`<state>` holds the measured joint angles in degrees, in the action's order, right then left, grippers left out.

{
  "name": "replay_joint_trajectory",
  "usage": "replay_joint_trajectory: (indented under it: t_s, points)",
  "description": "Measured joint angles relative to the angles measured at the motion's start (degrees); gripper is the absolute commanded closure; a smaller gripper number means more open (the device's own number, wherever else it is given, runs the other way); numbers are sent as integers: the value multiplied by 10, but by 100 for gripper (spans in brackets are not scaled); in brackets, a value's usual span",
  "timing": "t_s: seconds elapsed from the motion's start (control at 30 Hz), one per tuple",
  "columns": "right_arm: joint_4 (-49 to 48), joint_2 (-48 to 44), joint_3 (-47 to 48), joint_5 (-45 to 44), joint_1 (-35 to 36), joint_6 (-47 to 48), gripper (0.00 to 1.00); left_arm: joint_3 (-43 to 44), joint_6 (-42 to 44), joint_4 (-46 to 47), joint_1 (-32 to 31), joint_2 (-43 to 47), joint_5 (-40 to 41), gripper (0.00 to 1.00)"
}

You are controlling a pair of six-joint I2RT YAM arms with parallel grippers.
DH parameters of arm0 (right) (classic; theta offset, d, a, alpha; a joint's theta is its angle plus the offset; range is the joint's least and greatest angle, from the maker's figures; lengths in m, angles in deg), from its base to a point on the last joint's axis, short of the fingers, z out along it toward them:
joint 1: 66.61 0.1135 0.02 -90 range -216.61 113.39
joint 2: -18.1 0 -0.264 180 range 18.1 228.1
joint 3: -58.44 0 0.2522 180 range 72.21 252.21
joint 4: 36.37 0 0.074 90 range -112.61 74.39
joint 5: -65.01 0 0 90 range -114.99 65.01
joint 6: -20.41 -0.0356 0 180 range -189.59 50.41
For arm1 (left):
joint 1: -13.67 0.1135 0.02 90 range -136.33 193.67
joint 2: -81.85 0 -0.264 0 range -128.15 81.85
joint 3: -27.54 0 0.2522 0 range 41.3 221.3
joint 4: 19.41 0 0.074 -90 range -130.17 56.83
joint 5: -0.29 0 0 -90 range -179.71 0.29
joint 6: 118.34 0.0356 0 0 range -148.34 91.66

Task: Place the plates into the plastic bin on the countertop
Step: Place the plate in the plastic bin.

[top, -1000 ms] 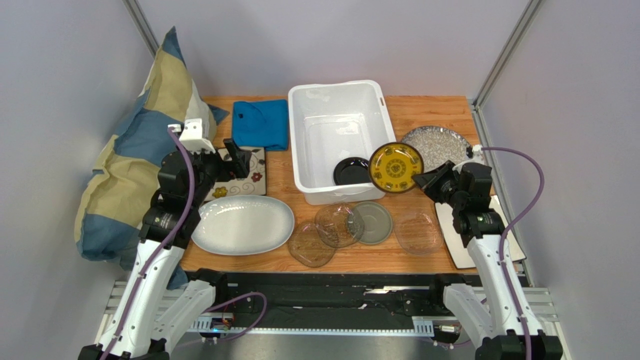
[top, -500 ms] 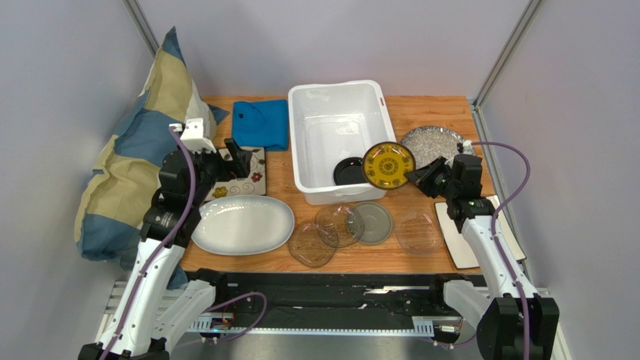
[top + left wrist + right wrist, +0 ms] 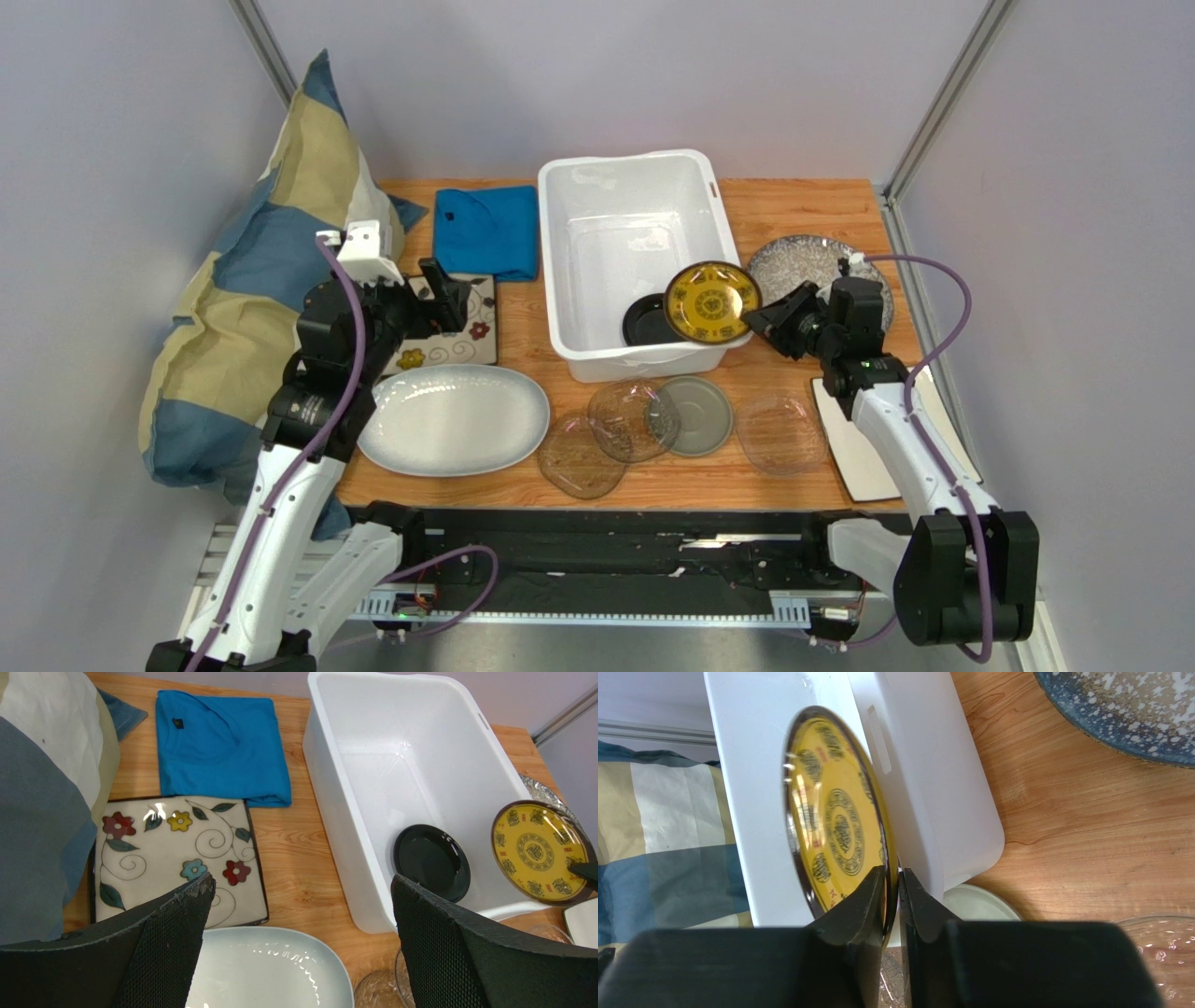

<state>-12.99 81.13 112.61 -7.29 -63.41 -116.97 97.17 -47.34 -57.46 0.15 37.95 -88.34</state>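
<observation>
Four small round plates (image 3: 633,419) are lying along the near edge of the countertop (image 3: 807,196), between the white oval platter (image 3: 453,419) on the left and the white square plate (image 3: 846,445) on the right. Farther back, the left gripper (image 3: 443,291) is hanging with its jaws spread wide above the floral square plate (image 3: 463,336). The right gripper (image 3: 753,319) is pinching the yellow plate (image 3: 709,301) by its rim, jaws narrow, holding it tilted, face up, over the near right corner of the plastic bin (image 3: 624,161). Inside, a black plate (image 3: 648,322) is lying on the bin's floor. A grey-speckled plate (image 3: 807,263) is sitting just right of the bin, and a blue cloth (image 3: 485,231) is lying to its far left.
</observation>
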Motion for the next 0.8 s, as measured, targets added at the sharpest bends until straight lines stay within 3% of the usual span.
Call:
replay_joint_trajectory:
  t_s: [0.03, 0.43, 0.8]
  points:
    - [-2, 2, 0, 0, 1, 0, 73, 0, 0, 0, 0, 0, 0, 1]
    - [-20, 10, 5, 4, 12, 2, 52, 0, 0, 0, 0, 0, 0, 1]
    - [-24, 8, 5, 8, 13, 5, 49, 0, 0, 0, 0, 0, 0, 1]
